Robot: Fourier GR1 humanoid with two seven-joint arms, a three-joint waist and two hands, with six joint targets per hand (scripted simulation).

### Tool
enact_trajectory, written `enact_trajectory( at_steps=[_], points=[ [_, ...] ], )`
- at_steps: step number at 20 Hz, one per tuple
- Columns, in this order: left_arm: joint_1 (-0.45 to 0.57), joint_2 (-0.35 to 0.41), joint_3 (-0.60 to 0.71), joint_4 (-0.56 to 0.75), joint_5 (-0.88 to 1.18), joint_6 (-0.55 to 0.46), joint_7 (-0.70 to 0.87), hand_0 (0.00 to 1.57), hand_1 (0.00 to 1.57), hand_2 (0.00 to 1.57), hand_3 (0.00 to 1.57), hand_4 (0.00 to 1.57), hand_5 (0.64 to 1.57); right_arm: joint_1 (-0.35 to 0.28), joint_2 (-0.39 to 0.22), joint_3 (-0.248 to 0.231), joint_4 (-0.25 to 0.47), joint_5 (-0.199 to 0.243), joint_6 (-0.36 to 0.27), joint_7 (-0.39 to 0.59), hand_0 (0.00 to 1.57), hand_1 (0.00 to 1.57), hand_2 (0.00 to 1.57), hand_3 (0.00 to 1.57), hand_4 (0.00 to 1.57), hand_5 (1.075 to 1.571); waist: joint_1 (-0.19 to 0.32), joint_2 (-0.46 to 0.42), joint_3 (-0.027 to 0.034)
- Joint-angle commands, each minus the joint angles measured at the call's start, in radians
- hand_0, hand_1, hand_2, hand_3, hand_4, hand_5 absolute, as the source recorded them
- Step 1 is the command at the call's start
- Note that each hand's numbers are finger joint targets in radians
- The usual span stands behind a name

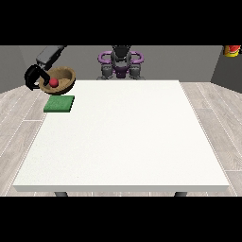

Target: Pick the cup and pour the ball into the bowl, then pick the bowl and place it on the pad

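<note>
Bowl (pixel 60 79): brown, wood-toned. Ball (pixel 54 82) inside: red. Pad (pixel 59 104): plain green. Table (pixel 123 137): white, faintly speckled. Hand (pixel 33 77) at view's left: black. Robot torso (pixel 121 61): grey with purple rings. Floor (pixel 212 123): pale grey planks.

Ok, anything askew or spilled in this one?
Nothing spilled. The brown wooden bowl is tilted in the air, held by the robot hand at the view's left, above the green square pad; the red ball sits inside.

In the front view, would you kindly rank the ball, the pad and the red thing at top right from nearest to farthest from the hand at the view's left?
From the hand:
1. Ball, inside the bowl that the hand holds.
2. Pad, on the table's far left corner, just below the bowl.
3. Red thing, far across at top right.
</note>
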Motion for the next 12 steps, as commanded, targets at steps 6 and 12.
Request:
enact_trajectory(
  at_steps=[6,12],
  points=[
    [0.018,0.02,-0.006,0.007,0.027,-0.023,-0.008,0.0,0.0,0.0,0.0,1.2,1.557,-0.019,0.058,-0.031,0.093,-0.025,-0.012,-0.077,1.57,1.57,1.57,0.55,1.02,1.571,0.012,0.002,0.0002],
    [0.027,0.005,-0.012,0.007,0.004,0.007,-0.069,0.0,0.0,0.0,0.0,1.19,1.561,-0.049,0.004,-0.068,0.134,-0.041,-0.052,-0.016,1.57,1.57,1.57,1.16,0.19,1.557,-0.001,0.032,-0.0004]
  ],
)
